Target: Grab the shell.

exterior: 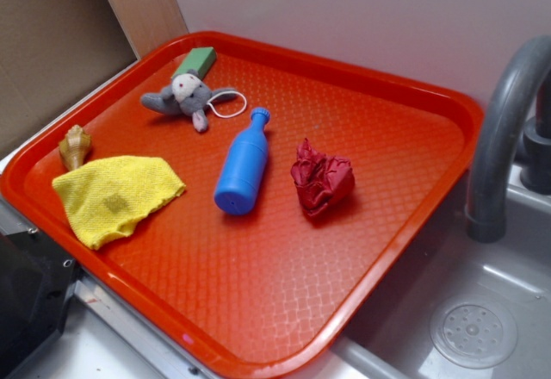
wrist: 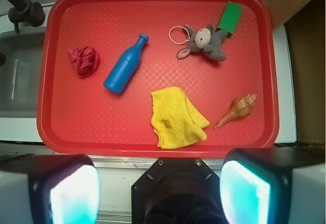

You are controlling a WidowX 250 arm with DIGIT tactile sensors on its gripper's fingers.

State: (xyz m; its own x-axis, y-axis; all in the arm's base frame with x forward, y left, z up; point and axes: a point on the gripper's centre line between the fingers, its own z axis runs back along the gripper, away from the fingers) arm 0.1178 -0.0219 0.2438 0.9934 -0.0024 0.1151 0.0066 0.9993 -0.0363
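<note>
The shell point(exterior: 75, 146) is a small tan spiral conch lying at the left edge of the red tray point(exterior: 405, 224), just behind the yellow cloth point(exterior: 116, 195). In the wrist view the shell point(wrist: 237, 110) lies at the tray's lower right, pointed tip toward the cloth point(wrist: 177, 117). My gripper point(wrist: 160, 193) is high above the tray's near edge, open and empty, both pale fingertips point(wrist: 75, 193) wide apart at the bottom of the wrist view. The gripper does not show in the exterior view.
On the tray point(wrist: 56, 127) lie a blue bottle point(exterior: 242, 164), a dark red paper ball point(exterior: 321, 177), a grey plush mouse point(exterior: 185, 97) and a green block point(exterior: 196, 60). A grey faucet point(exterior: 504, 129) and sink with drain point(exterior: 473, 332) stand at the right. A wooden wall is behind left.
</note>
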